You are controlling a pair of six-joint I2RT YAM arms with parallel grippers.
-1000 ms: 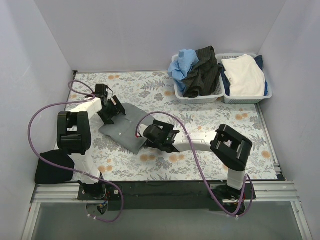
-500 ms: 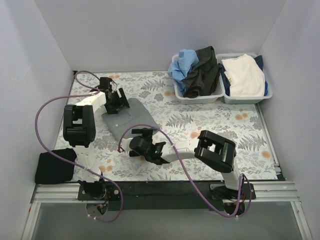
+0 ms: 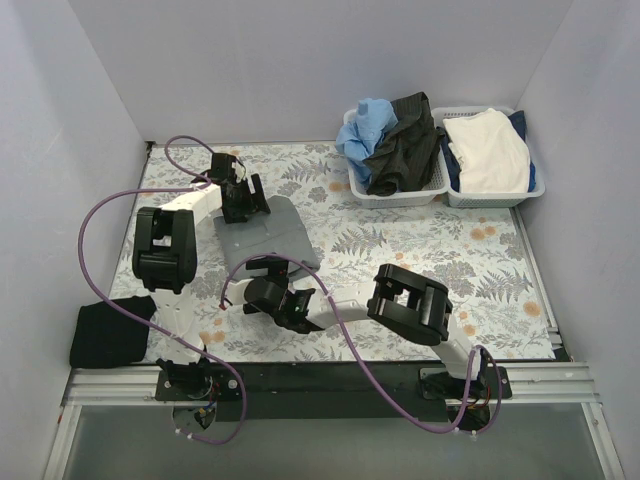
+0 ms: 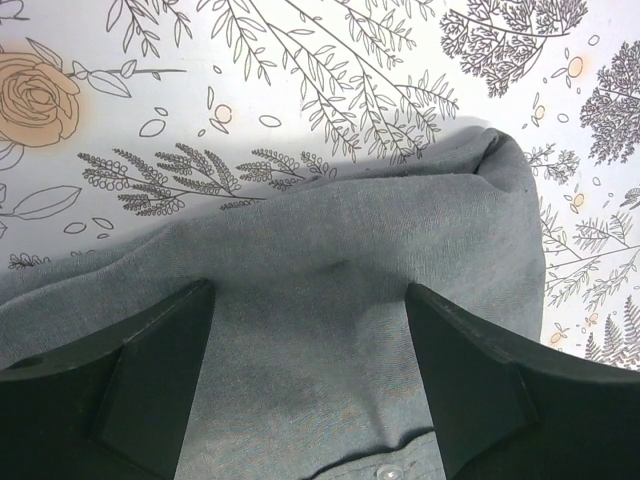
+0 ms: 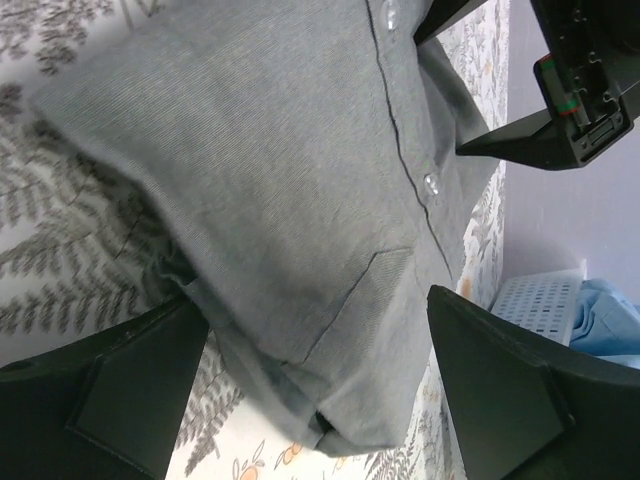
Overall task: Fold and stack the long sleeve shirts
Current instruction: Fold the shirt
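The grey long sleeve shirt [image 3: 272, 232] lies folded into a compact rectangle on the floral table, left of centre. My left gripper [image 3: 245, 203] is at its far edge, open, its fingers wide over the cloth [image 4: 340, 290]. My right gripper [image 3: 274, 296] is at the shirt's near edge, open, straddling the folded hem and pocket [image 5: 290, 200]. Neither pair of fingers is closed on the cloth. A black long sleeve shirt [image 3: 106, 335] lies folded at the near left corner, away from both grippers.
Two white lattice baskets stand at the back right. The left basket [image 3: 402, 199] holds blue cloth [image 3: 364, 130] and a black garment [image 3: 405, 148]. The right basket [image 3: 492, 199] holds white cloth [image 3: 490, 150]. Purple cables [image 3: 105, 205] loop beside the arms.
The grey shirt has turned and shifted back and now lies squarer. Both arms moved with it, the right gripper to its near edge, the left to its far edge.
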